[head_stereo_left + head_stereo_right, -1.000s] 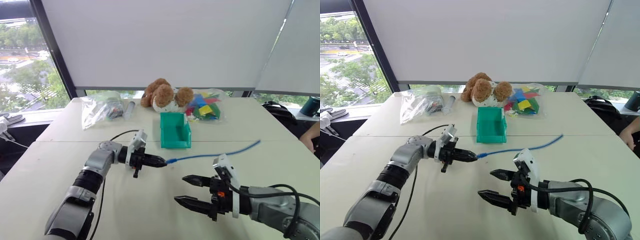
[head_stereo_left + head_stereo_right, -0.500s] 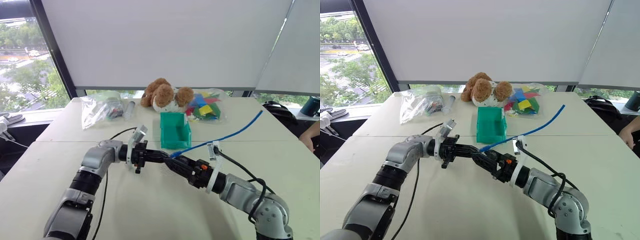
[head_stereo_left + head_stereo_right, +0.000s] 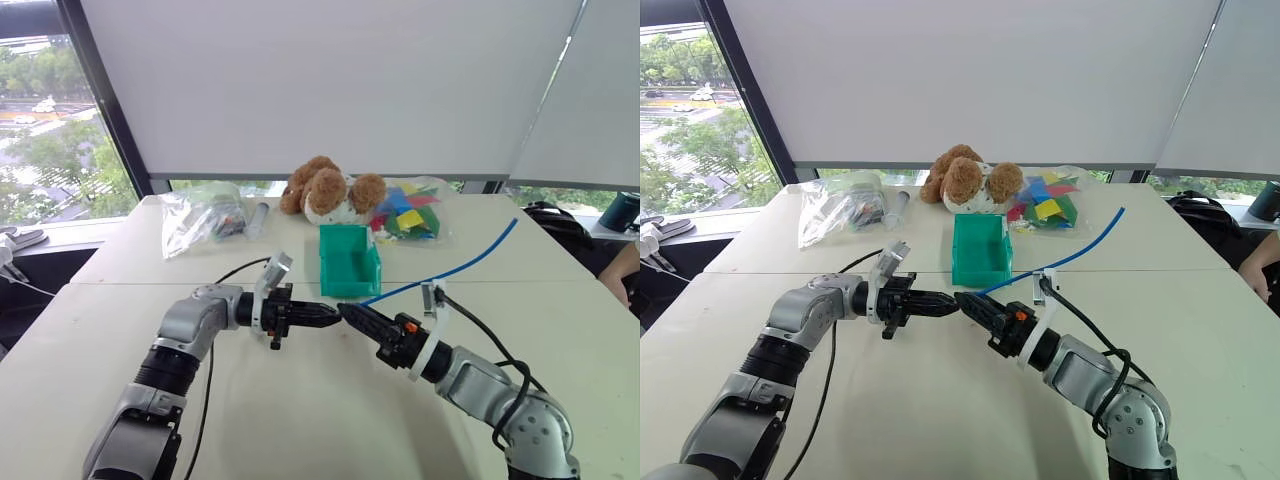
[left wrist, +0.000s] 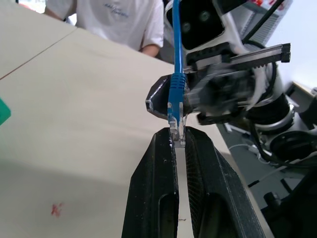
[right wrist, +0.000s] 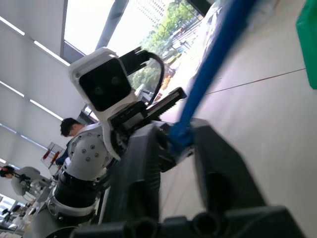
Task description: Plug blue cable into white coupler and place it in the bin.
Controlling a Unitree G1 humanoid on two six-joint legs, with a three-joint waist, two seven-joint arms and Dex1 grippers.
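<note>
Left gripper (image 3: pixel 325 316): black two-fingered claw, seen closed, pointing level toward the right of the scene; in the left wrist view its fingers (image 4: pixel 157 168) are pressed on the clear plug (image 4: pixel 176 130) at one end of the thin bright blue flexible cable (image 3: pixel 455 265).
Right gripper (image 3: pixel 352 314): black two-fingered claw, pointed back toward the left and slightly away, tip to tip with the left gripper; its fingers (image 5: pixel 137 163) are seen drawn in on the blue cable just behind the plug, though whether the grip is fully made cannot be told.
Cable lie: from the meeting point of the two claws the blue cable rises away to the far right, clear of the pale table (image 3: pixel 300 420), its free end in the air beyond the right arm.
Long axis: the held plug is judged to lie roughly along the line of the left claw, left to right, with the right claw closing on that same line from the opposite side.
Nearer arm: both claws are at the plug; neither is nearer.
White coupler: it cannot be made out in these views.
Small teal-green plastic bin (image 3: pixel 350 261): standing just beyond the two claws, toward the far side of the table, its open top upward.
Step in hand: judged to be a handover or regrip of the plug end between the claws, with the mating not yet made and the bin not yet in use.
</note>
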